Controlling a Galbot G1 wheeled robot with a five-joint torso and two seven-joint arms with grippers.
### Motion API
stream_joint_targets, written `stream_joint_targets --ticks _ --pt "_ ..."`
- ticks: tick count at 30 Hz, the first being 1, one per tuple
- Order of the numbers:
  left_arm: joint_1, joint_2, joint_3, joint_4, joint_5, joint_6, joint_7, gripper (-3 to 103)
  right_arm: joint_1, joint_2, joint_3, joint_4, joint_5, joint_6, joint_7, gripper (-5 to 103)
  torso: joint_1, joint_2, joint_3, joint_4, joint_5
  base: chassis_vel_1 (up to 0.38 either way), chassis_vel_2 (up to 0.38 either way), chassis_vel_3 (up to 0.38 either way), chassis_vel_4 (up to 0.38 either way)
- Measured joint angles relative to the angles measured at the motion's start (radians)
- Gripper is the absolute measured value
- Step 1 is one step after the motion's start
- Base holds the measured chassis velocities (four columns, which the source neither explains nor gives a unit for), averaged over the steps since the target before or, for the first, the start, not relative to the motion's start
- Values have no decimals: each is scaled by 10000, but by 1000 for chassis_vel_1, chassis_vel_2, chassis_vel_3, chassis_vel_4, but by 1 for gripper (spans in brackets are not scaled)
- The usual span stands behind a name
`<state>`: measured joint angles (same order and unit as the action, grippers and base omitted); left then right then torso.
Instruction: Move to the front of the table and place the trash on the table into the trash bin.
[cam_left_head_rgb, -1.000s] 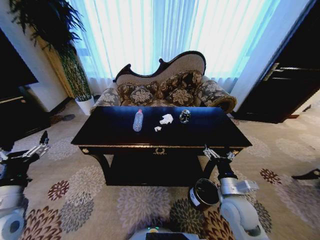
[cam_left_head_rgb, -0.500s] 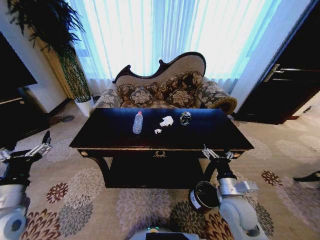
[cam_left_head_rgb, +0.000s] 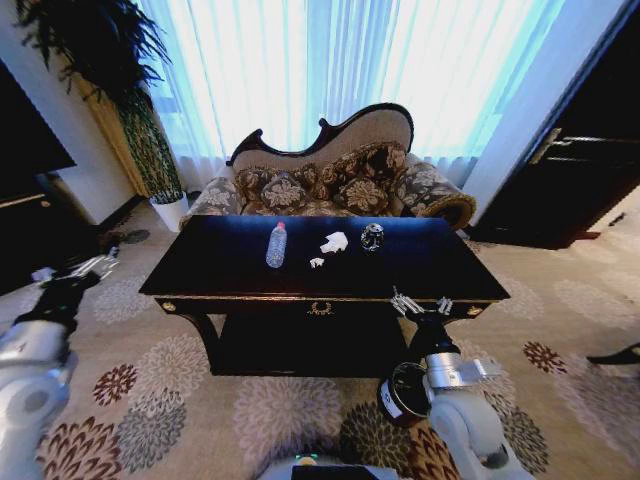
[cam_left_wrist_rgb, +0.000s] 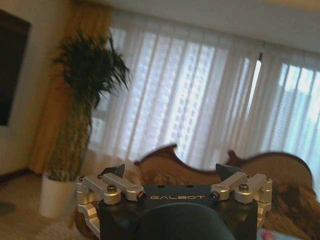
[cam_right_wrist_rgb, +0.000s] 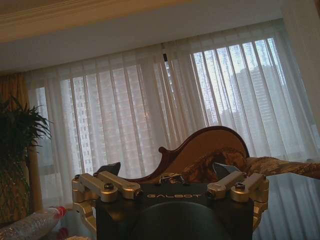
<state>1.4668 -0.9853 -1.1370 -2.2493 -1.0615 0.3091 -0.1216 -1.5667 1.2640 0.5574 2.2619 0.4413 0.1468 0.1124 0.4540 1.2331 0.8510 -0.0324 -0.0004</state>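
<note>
I've moved both spread claws: right gripper (cam_left_head_rgb: 419, 304) reaches the table (cam_left_head_rgb: 240, 270) front edge, left gripper (cam_left_head_rgb: 88, 269) moves; trash untouched.

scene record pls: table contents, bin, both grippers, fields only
table: dark, glossy, in front of the sofa
on table: clear bottle, white paper bits, dark silvery can
trash bin: on the carpet at the table's front right
left gripper: open, raised left of the table
right gripper: open, at the table's front edge
</note>
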Motion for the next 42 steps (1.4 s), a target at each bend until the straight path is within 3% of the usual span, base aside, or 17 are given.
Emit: stream_joint_targets --ticks 3,7,14,22,25,28,31,33,37,39,42 --pt "-147 572 418 253 -172 57 81 100 -29 -5 -27 -1 -43 40 -26 100 0 0 0 1 2 0 0 0 0" --pt "-1178 1874 1446 1338 -1325 79 -125 100 -116 81 -241 98 -324 67 -99 100 -1 1 0 0 -2 0 0 0 0" --pt "-3053 2643 2861 2473 -1703 231 -734 100 -218 226 -444 83 -643 137 -207 100 0 0 0 -1 1 0 0 0 0" --pt "-5524 3046 5837 3659 -1652 410 -1028 100 -269 280 -617 -43 -902 200 -370 100 0 0 1 -2 0 0 0 0 0" --pt "-6671 3001 7071 3918 -1499 575 -1185 100 -283 339 -696 -76 -978 229 -404 100 0 0 0 -1 3 0 0 0 0" --pt "-7336 2835 7744 4086 -1342 695 -1420 100 -283 366 -734 -113 -1043 258 -435 100 0 0 0 -1 3 0 0 0 0" --pt "-8332 2206 9018 4293 -1142 843 -1763 100 -255 425 -836 -186 -1191 279 -494 100 0 0 0 0 2 0 0 0 0" --pt "-8463 2048 9216 4290 -1135 918 -1863 100 -245 435 -854 -193 -1211 279 -505 100 0 -1 0 -3 3 0 0 0 0" --pt "-8757 1278 9895 4174 -984 1608 -2747 100 -194 480 -904 -236 -1274 264 -553 100 1 0 0 -3 5 0 0 0 0" --pt "-8776 816 10268 4186 -489 1927 -3118 100 -166 469 -903 -318 -1287 258 -575 100 -1 0 -1 -1 4 0 0 0 0" --pt "-8788 518 10503 4246 -58 2033 -3200 100 -140 451 -897 -406 -1295 262 -584 100 -2 0 -1 0 3 0 0 0 0"
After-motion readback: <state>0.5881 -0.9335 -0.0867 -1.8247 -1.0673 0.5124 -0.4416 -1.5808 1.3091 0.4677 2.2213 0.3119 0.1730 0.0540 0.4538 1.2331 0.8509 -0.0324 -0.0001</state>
